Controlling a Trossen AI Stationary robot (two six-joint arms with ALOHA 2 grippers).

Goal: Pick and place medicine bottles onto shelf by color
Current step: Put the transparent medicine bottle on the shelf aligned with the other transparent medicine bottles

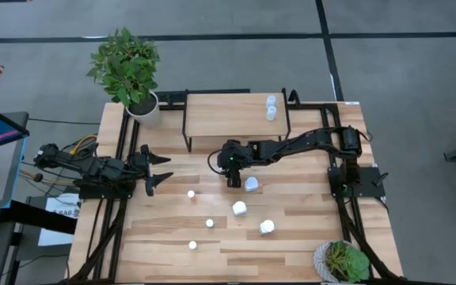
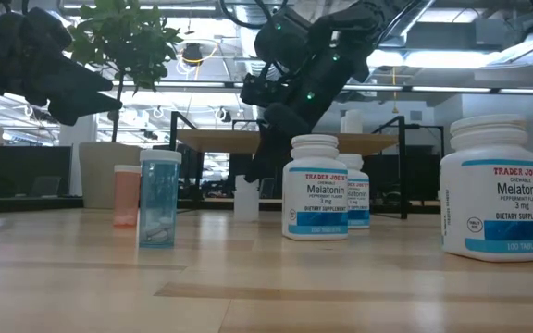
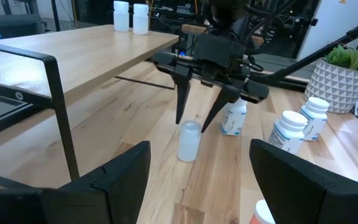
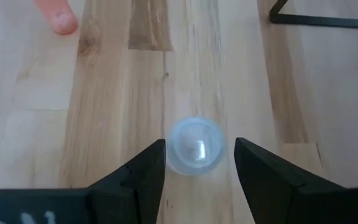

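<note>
My right gripper (image 1: 233, 179) is open and points down over a pale translucent bottle (image 4: 195, 144) that stands upright on the table in front of the shelf (image 1: 236, 119). Its fingers stand on either side of the bottle (image 3: 189, 140) without touching it. In the high view the gripper hides this bottle. Two pale bottles (image 1: 271, 107) stand on the shelf's right end. White Melatonin bottles (image 1: 252, 184) (image 1: 240, 208) (image 1: 267, 227) and smaller bottles (image 1: 190, 193) (image 1: 209, 223) (image 1: 192, 245) stand on the table. My left gripper (image 1: 161, 169) is open and empty at the table's left.
A potted plant (image 1: 129, 71) stands at the far left corner and another (image 1: 343, 261) at the near right corner. In the low view a blue translucent bottle (image 2: 159, 208) and an orange one (image 2: 126, 196) stand close to the camera.
</note>
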